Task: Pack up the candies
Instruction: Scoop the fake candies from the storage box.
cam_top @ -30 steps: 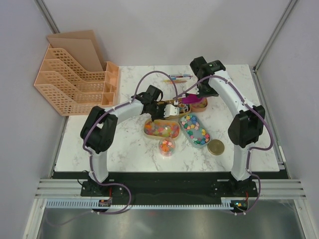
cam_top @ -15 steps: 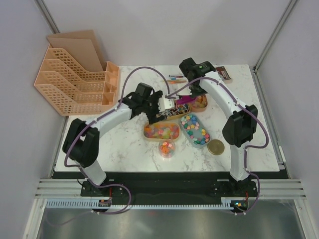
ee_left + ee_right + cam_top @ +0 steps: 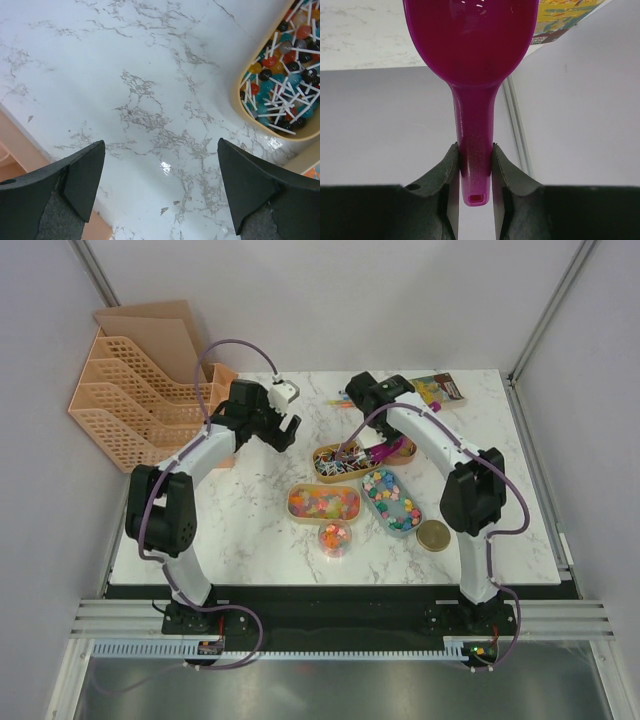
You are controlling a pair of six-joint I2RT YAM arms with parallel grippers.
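The candies lie in oval trays mid-table: lollipops on white sticks (image 3: 343,462) (image 3: 282,75), bright orange-pink ones (image 3: 323,502) and pastel chunks (image 3: 392,502). A small round tub (image 3: 335,536) in front of the trays holds mixed candies. My right gripper (image 3: 366,443) (image 3: 474,150) is shut on the handle of a magenta scoop (image 3: 385,452) (image 3: 470,35), which hangs over the back trays. What the scoop's bowl holds does not show. My left gripper (image 3: 282,432) (image 3: 161,165) stands open over bare marble, left of the lollipop tray, with nothing between its fingers.
An orange file rack (image 3: 150,400) stands at the back left, close to my left arm. Coloured pens (image 3: 345,397) and a flat yellow packet (image 3: 437,390) lie at the back. A gold lid (image 3: 433,535) rests right of the tub. Another tray (image 3: 403,448) sits under the scoop.
My left gripper has opened and swung away from the trays to the back left. The right arm has shifted left with the scoop still in its grip.
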